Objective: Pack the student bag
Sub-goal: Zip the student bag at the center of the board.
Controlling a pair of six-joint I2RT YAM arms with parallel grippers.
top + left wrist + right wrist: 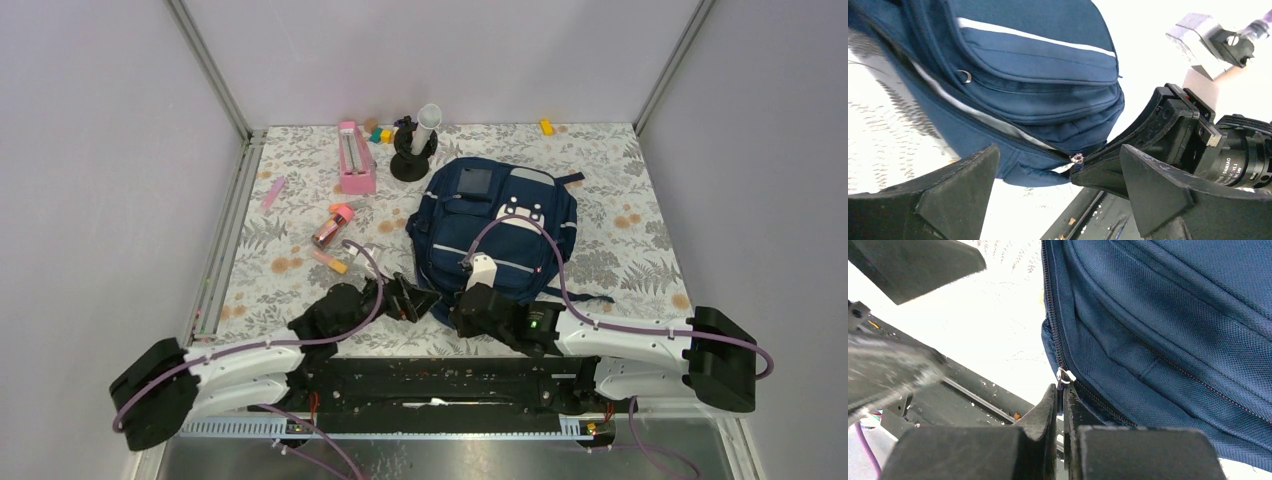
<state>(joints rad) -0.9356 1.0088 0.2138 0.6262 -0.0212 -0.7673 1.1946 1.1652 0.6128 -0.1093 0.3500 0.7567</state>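
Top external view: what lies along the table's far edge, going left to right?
Pink case → small coloured blocks → black stand holding a white tube → yellow block.

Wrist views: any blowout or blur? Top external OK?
Left wrist: table blown out to white, student bag sharp. Right wrist: table washed out too, bag weave and zipper pull crisp, a grey shape at the left edge smeared. Top external: even light, floral table pattern readable, no glare.
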